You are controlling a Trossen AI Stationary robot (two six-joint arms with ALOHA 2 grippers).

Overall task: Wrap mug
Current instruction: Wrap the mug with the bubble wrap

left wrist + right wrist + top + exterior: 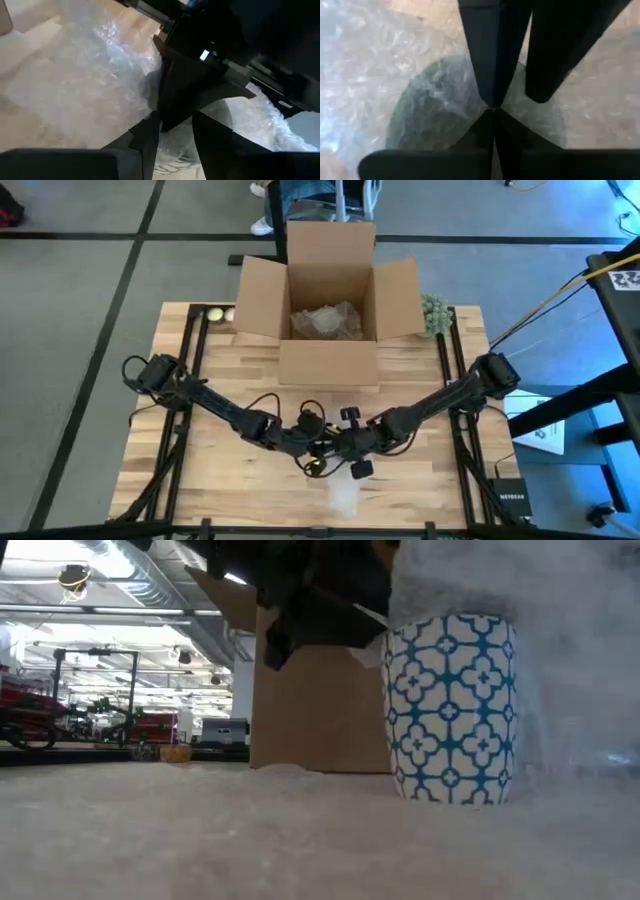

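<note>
A white mug [450,710] with a blue pattern stands upright on the wooden table near its front middle. Clear bubble wrap [570,610] rises beside it and lies over its top; more wrap lies flat on the table [345,492]. Through the wrap, the mug's round mouth [435,115] shows dark. My right gripper [494,116] is shut at the wrap above that mouth. My left gripper [176,150] stands open right opposite it, its fingers [487,60] reaching down beside the right fingertips. Both meet over the mug [335,446]. My right gripper has its shut fingertips on the bubble wrap over the mug's mouth [507,102], coming from above and pointing down. Whether a fold is pinched between them or only pressed on, the fingers themselves hide. The wrap lies slack over the upright mug.
An open cardboard box [328,300] with crumpled packing inside stands at the table's far middle. A green tuft [435,313] lies to its right and small pale balls [215,313] to its left. Bare wood lies to the left and right of the arms.
</note>
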